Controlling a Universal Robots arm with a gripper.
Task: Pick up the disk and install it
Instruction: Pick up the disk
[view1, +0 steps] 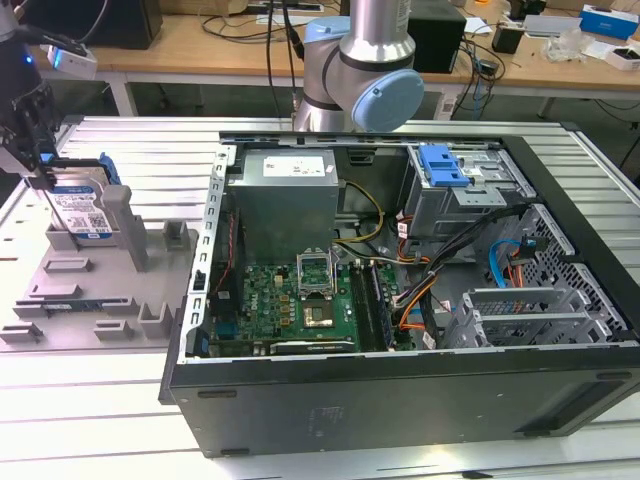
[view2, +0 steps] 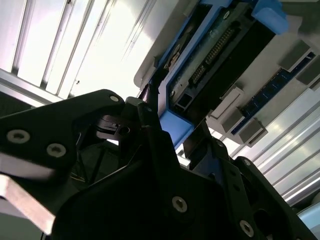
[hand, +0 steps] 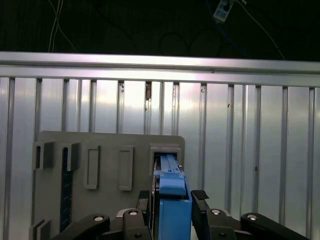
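The disk (view1: 88, 208) stands on edge in a slot of the grey holder (view1: 100, 295) at the exterior view's left, its white-and-blue label facing the camera and a blue frame around it. My gripper (view1: 42, 167) reaches down over it, its fingers at the blue frame's top edge, above the label. In the first wrist view the disk's blue frame (hand: 173, 197) sits tight between the two black fingers (hand: 199, 196), so the gripper (hand: 172, 195) is shut on the disk. The second wrist view has the disk's underside (view2: 212, 52) with its connectors, and a finger (view2: 150, 107) against the blue edge.
An open computer case (view1: 400, 410) lies on the slatted metal table (view1: 90, 400), with a motherboard, cables and a drive cage with a blue latch tab (view1: 444, 166) at its far right. The arm's base (view1: 360, 70) rises behind the case. A cluttered desk runs along the back.
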